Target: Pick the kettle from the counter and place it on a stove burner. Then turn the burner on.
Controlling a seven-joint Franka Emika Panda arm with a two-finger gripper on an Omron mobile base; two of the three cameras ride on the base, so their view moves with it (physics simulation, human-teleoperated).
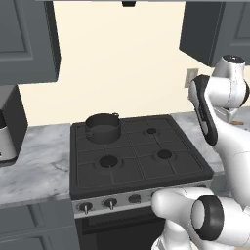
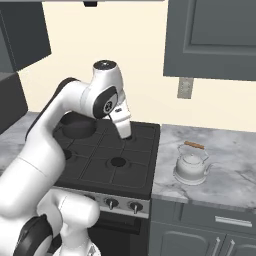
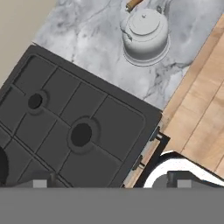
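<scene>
Kettle [image 2: 191,166] sits upright on the marble counter [image 2: 235,165] just right of the stove, wooden handle arched over its lid, untouched; step in hand is judged the approach for the pick. End effector [image 2: 125,131] hangs above the stove's far right area, well apart from the kettle, carrying nothing; its fingers are spread. Next move calls for travel rightward over the kettle, then descent onto the handle; near right burner [image 2: 118,161] is free, while a dark pot [image 1: 103,128] occupies the far left one.

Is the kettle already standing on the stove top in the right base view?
No, the kettle stands on the marble counter to the right of the stove, clear of its grates.
</scene>
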